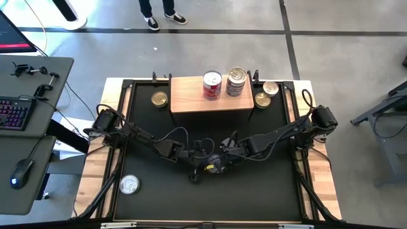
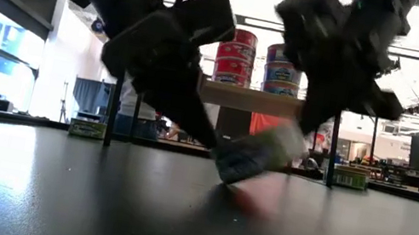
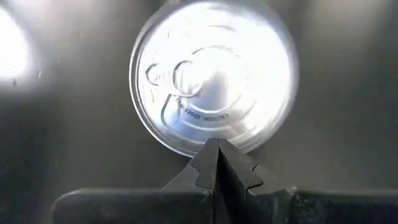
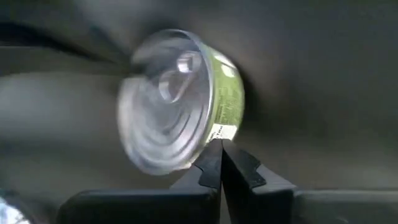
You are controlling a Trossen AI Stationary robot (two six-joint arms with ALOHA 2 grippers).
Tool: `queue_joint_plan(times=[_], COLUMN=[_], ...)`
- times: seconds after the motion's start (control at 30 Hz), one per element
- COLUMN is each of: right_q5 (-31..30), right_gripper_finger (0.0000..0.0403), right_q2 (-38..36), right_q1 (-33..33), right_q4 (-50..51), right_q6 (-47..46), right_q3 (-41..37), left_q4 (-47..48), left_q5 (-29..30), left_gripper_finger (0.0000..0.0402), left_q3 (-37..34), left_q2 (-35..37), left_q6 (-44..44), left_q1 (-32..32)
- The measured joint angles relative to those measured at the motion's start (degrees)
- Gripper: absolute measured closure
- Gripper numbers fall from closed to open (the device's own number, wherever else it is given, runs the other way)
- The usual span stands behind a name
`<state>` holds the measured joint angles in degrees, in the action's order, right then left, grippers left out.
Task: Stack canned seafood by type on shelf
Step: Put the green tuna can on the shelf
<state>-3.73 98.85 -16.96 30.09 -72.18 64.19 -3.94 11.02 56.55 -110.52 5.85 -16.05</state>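
Now green-label can [image 4: 180, 99] tilted on edge, touching closed right tool [image 4: 219, 163] tips; left tool [image 3: 217, 158] closed, empty.

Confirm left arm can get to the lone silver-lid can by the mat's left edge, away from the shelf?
Probably yes. The can lies alone on bare mat on the left arm's side, nothing between it and the left gripper, which is shut at mid-mat and would need to open.
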Motion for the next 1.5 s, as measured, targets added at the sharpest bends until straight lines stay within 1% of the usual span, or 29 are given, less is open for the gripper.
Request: queue_joint_plan(times=[0.1, 0.17, 0.23, 0.33, 0.47, 0.57, 0.7, 0.77, 0.83, 0.93, 1.03, 1.13, 1.23, 1.3, 1.37, 1.43, 1.5], right_q5=[-1.65, -2.96, -3.23, -3.27, -4.88, -5.74, -11.53, -13.79, -13.84, -12.61, -10.49, -9.93, -7.95, -4.97, -3.42, -3.46, -3.07], right_gripper_finger=[0.0403, 0.0403, 0.0403, 0.0403, 0.0403, 0.0403, 0.0403, 0.0403, 0.0402, 0.0395, 0.0356, 0.0289, 0.0215, 0.0169, 0.0136, 0.012, 0.0116], right_q2=[-0.07, 0.22, 0.3, 0.06, -0.12, -1.16, -3.14, -3.41, -3.24, -2.97, -2.94, -2.62, -2.31, -2.1, -1.79, -1.04, 0.45], right_q1=[-0.48, -0.87, -1.08, -1.15, -1.08, -1.05, -1.72, -2.1, -2.24, -1.16, 1.11, 2.1, 2.58, 3.55, 4.02, 3.89, 3.68], right_q4=[-1.88, -0.29, -2.55, -2.31, -1.32, 3.94, 13.23, 14.86, 14.9, 14.5, 11.22, 8.31, 8.38, 8.55, 9.19, 9.69, 9.82], right_q6=[0.63, 0.63, 0.51, 0.49, 1.4, 3.37, 5.22, 8.18, 14.15, 20.59, 22.24, 25.93, 27.27, 26.3, 22.54, 16.36, 10.03], right_q3=[2.88, 3.36, 3.83, 3.77, 3.72, 5.57, 10.34, 12.77, 14.81, 17.09, 17.3, 17.3, 17.3, 17.3, 17.3, 17.3, 17.32], left_q4=[2.59, 3.37, 3.23, 3.04, 3.38, 6.24, 13.88, 14.71, 13.49, 12.89, 13.13, 13.22, 14.0, 14.45, 15.09, 15.1, 14.37], left_q5=[0.43, 1.43, 1.61, 1.89, 1.94, 1.85, 2.14, 2.48, 2.62, 3.49, 4.94, 6.21, 7.25, 7.57, 7.69, 7.5, 7.34], left_gripper_finger=[0.0401, 0.0401, 0.0401, 0.0401, 0.0401, 0.0401, 0.0401, 0.0401, 0.0401, 0.0401, 0.0401, 0.0401, 0.0401, 0.0401, 0.0401, 0.0401, 0.0401], left_q3=[-0.04, -0.13, -0.13, -0.15, -0.15, -0.12, -0.5, -1.81, -4.34, -9.56, -15.11, -19.72, -22.5, -23.23, -23.27, -23.27, -22.99], left_q2=[-0.49, -0.41, -0.42, -0.42, -0.2, 0.93, 4.62, 7.35, 11.17, 17.83, 26.17, 34.59, 41.22, 44.76, 47.26, 49.78, 52.07], left_q6=[-0.1, 0.01, -0.04, -0.03, 0.51, 1.31, 1.42, 1.45, 2.57, 7.61, 16.24, 23.81, 27.41, 27.5, 24.69, 19.33, 13.75], left_q1=[-0.39, -0.71, -0.97, -1.05, -1.05, -0.81, 0.17, 0.55, 0.77, 0.71, -0.5, -3.01, -5.03, -5.62, -5.57, -4.47, -2.57])
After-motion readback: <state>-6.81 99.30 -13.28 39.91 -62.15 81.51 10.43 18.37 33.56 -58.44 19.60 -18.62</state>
